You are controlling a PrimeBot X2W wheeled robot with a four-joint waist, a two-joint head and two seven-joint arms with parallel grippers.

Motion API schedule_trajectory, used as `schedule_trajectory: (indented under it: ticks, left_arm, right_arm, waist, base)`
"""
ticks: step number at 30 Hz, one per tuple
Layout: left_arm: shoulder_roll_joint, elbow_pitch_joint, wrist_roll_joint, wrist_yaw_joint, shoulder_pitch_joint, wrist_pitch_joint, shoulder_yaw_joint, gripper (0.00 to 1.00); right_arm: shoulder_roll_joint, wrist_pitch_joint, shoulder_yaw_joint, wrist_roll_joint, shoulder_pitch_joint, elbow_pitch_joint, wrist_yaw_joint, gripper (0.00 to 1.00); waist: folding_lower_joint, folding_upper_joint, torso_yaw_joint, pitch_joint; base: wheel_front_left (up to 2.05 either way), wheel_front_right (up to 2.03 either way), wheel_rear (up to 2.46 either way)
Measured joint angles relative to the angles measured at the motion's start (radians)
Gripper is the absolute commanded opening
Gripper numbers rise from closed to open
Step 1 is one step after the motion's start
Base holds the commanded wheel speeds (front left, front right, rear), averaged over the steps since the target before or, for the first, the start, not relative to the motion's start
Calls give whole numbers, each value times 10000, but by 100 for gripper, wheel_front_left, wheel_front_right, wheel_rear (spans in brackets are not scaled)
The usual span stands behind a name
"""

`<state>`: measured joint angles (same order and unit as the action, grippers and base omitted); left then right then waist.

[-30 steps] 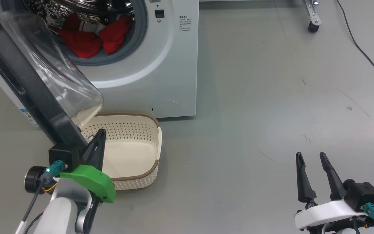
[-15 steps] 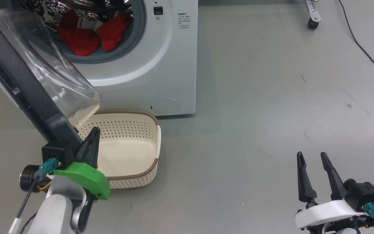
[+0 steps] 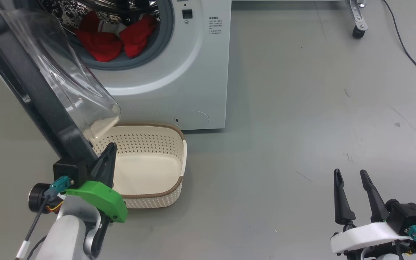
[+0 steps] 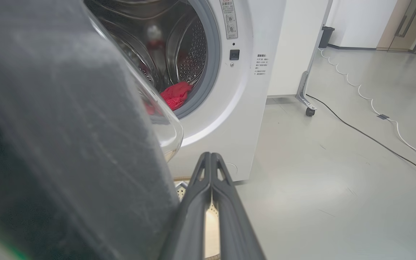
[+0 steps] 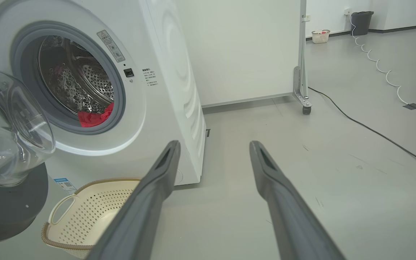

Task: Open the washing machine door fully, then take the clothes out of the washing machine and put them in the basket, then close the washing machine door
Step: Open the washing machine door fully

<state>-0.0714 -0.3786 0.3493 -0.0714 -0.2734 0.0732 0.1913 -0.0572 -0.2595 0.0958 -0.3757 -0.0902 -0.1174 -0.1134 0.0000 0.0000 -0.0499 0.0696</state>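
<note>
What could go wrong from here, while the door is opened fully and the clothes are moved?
1. The left gripper is shut beside the glossy ring of the washing machine door and grips nothing, so it may slip off if it pushes there.
2. The door's glass bowl hangs over the basket, so the clothes may catch on it or fall outside.

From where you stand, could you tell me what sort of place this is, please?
Probably a lab or test room, not a home: the washing machine stands on a bare grey floor beside a wheeled white partition, with a dark cable trailing across it.
</note>
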Motion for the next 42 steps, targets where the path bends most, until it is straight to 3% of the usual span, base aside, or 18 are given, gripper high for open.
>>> schedule_trajectory:
  ticks: [27,42]
  left_arm:
    - [144,-499,107,-56,-197,529,-15,0]
    - [81,-545,464,59,-249,970,-665,0]
  right_arm:
    - [23,0,-2,36,-14,-46,-81,100]
    - [12,0,242,184,1,-48,-82,100]
  waist:
    - [0,0,1529,-18]
    - [0,0,2315,413]
  base:
    - [0,0,0]
    - [0,0,0]
